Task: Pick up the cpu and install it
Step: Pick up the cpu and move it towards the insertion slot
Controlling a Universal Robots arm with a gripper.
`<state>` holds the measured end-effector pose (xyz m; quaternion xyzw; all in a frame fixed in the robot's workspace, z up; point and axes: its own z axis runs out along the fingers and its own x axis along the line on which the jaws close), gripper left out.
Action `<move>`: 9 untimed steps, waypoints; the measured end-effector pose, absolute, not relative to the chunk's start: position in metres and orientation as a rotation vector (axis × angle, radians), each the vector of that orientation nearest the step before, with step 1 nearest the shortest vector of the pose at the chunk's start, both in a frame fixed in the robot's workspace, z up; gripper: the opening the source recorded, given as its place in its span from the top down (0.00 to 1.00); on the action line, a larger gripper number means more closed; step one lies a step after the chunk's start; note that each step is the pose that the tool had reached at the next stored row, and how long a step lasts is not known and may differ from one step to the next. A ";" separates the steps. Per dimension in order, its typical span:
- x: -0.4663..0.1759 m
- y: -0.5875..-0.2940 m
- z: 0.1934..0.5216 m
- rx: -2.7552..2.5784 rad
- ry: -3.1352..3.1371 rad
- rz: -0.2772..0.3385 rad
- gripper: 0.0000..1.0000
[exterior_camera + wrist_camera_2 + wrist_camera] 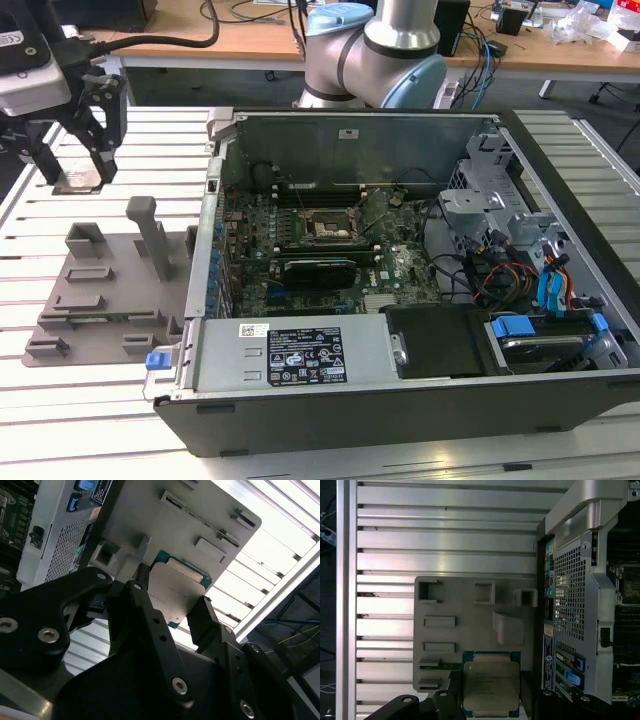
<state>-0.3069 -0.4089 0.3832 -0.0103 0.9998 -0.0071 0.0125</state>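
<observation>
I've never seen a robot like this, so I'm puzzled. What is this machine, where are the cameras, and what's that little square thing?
It is a robot arm with a gripper, a sort of two-fingered hand. One picture comes from a camera standing off to the side. The other two come from cameras riding near the arm's wrist, so they look past the black fingers. On the slatted table sit a grey tray and an open computer. The gripper is pinching the cpu, a small silver chip, in the air near the tray.
</observation>
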 end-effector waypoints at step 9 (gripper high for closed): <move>-0.276 -0.409 0.383 -0.032 3.116 -0.023 0.45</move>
